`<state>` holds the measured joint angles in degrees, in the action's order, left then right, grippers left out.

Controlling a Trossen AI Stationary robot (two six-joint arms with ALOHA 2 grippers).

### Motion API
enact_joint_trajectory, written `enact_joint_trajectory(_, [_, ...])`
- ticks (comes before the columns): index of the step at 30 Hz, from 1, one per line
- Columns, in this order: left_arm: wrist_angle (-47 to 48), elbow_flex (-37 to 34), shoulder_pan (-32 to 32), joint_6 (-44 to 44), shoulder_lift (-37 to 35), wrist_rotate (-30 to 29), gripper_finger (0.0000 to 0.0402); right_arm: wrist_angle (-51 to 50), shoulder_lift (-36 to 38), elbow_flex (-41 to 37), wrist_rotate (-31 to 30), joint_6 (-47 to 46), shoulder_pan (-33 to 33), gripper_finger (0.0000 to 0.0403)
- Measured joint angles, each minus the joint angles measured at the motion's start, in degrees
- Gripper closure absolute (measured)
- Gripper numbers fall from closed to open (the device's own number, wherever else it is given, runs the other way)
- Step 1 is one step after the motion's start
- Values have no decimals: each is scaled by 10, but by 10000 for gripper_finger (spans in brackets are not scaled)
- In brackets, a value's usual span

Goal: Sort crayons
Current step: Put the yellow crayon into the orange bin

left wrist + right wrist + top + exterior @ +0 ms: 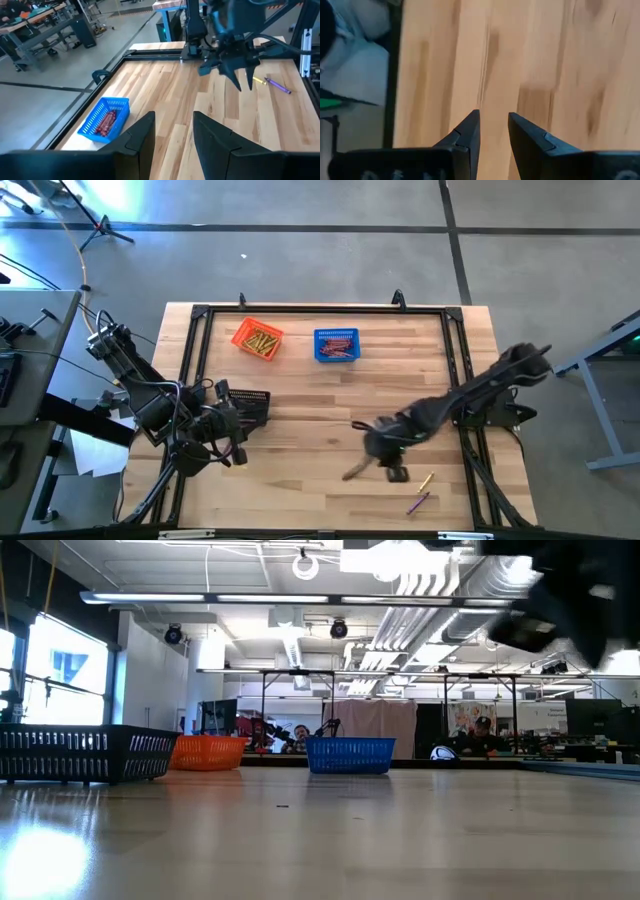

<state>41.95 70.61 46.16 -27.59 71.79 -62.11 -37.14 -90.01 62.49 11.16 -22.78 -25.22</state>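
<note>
Crayons (423, 491) show from above; right tool (493, 125) views bare wood.

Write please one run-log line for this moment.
right pincer: open, empty, near loose crayons | left pincer: open, empty, beside black basket | orange basket, blue basket: hold crayons

You see 2 loose crayons (422, 492), 1 yellow, 1 purple, flat on the bench (300, 480); yellow ones fill the orange basket (258, 340), red the blue basket (337, 346).

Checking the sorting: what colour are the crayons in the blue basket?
Red crayons fill the blue basket; left wrist view shows it best.
</note>
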Motion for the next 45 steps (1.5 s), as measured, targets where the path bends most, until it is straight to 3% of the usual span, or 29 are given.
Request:
enact_joint_trajectory(4, [0, 0, 0, -8, 0, -14, 284, 32, 44, -102, 0, -55, -69, 318])
enact_joint_trajectory(10, [-1, 0, 0, -8, 0, -52, 284, 129, 50, -205, 65, -101, -161, 318])
enact_joint_trajectory(18, [-22, 0, -1, -8, 0, -62, 284, 131, 50, -225, -19, -25, -234, 332])
enact_joint_trajectory(36, [-24, 0, -1, -7, 0, -63, 284, 141, 52, -273, -80, 80, -257, 337])
enact_joint_trajectory(42, [-24, 0, -1, -7, 0, -63, 284, 163, 53, -292, -84, 78, -256, 386])
enact_joint_trajectory(45, [-24, 0, -1, -7, 0, -63, 284, 170, 53, -293, -84, 78, -252, 392])
